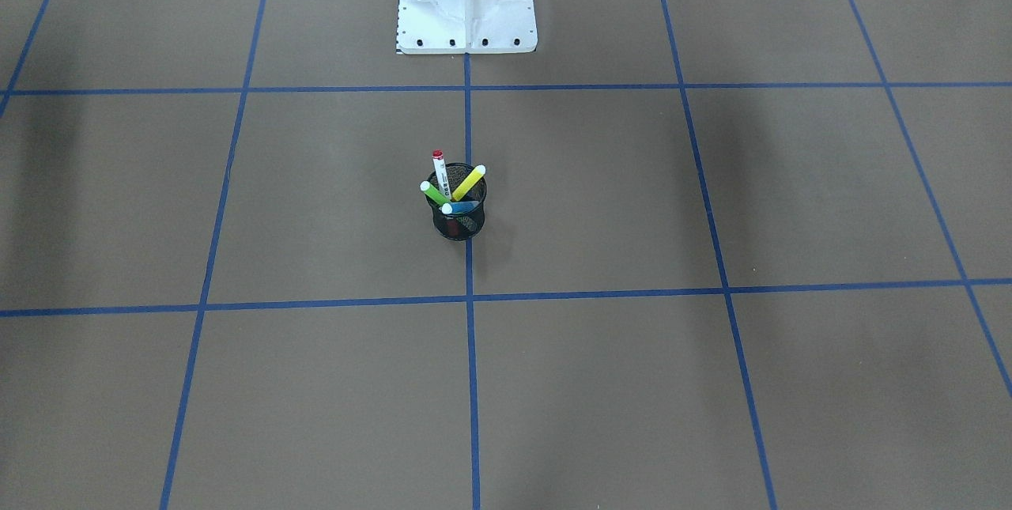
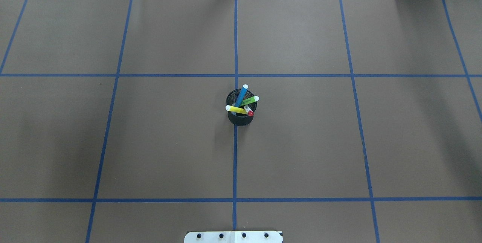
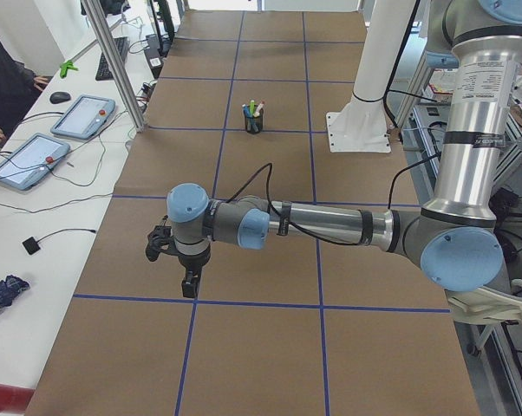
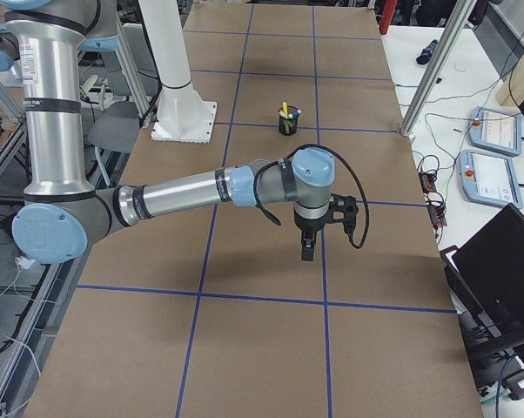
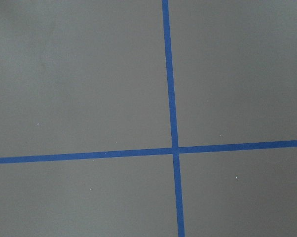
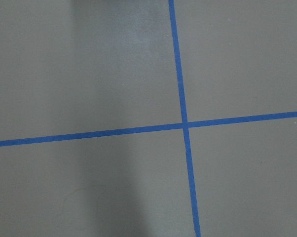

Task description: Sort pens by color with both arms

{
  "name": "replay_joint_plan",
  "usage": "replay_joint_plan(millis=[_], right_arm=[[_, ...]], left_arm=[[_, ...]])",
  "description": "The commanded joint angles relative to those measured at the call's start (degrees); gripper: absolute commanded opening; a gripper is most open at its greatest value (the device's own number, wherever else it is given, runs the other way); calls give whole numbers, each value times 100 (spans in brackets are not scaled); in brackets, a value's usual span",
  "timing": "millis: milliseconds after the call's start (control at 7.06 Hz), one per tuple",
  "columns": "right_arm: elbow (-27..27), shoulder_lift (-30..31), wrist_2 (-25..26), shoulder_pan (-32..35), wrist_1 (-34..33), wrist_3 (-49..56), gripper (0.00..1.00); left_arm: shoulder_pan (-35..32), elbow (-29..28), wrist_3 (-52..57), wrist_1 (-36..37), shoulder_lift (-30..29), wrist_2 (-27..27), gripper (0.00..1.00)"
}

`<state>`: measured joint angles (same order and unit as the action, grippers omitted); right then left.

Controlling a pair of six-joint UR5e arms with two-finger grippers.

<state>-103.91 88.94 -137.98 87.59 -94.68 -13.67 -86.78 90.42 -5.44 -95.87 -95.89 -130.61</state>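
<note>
Four pens stand together in a black mesh cup [image 1: 458,223] at the table's middle: a white marker with a red cap [image 1: 439,168], a yellow highlighter [image 1: 468,182], a green one [image 1: 434,193] and a blue one [image 1: 460,207]. The overhead view shows the cup [image 2: 240,119] with the blue pen [image 2: 241,95] leaning away. My left gripper [image 3: 189,284] hangs over the table far from the cup [image 3: 253,122], seen only in the left side view. My right gripper [image 4: 307,248] hangs likewise far from the cup [image 4: 288,125]. I cannot tell whether either is open or shut. Both wrist views show only brown paper and blue tape.
The white pedestal base [image 1: 466,12] stands behind the cup. Blue tape lines [image 2: 235,160] divide the brown table into squares. A side bench holds tablets [image 3: 83,115], a mouse and cables, with a seated person [image 3: 1,82]. A laptop [image 4: 506,270] sits past the other side.
</note>
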Motion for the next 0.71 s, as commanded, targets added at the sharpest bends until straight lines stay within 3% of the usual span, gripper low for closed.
replay_joint_plan(millis=[0,283,566], right_arm=[[20,-356,-859,-205,-59,-492,100],[46,-1224,-783,-872,-225,-1396,100],[169,-2287,-774,-1515,-1406,-1770,100]], left_arm=[[12,55,-1,41,-288,-183,100],[457,46,17,338,-517,-299,100],[469,29,-1,332,-518,-377,100]])
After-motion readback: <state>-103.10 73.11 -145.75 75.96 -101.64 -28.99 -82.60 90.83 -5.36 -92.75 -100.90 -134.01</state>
